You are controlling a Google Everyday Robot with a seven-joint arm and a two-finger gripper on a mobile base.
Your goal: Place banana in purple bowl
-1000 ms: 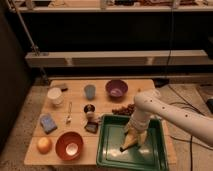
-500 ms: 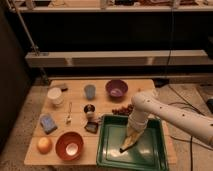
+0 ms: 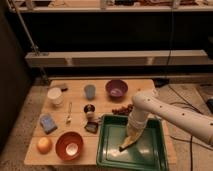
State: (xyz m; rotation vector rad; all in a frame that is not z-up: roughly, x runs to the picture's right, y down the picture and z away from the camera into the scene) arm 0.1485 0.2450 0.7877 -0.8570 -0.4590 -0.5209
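end effector sits low over the green tray, at the tip of the white arm that comes in from 4 o'clock; it's clamped shut on the banana. banana is inside the tray near its middle, slanted w/ its lower tip toward 7 o'clock and its upper end held in the end effector. whether the banana rests on the tray floor isn't clear. purple bowl stands on the counter at abt 12 o'clock from the banana, well apart, past the tray's far rim. tray takes up the counter's 5 o'clock corner. a brownish cluster lies btwn bowl and tray. blue-grey cup is at 9 o'clock of the purple bowl, white cup further that way. orange-red bowl and round orange fruit sit at the counter's 7 o'clock, blue sponge just above them.
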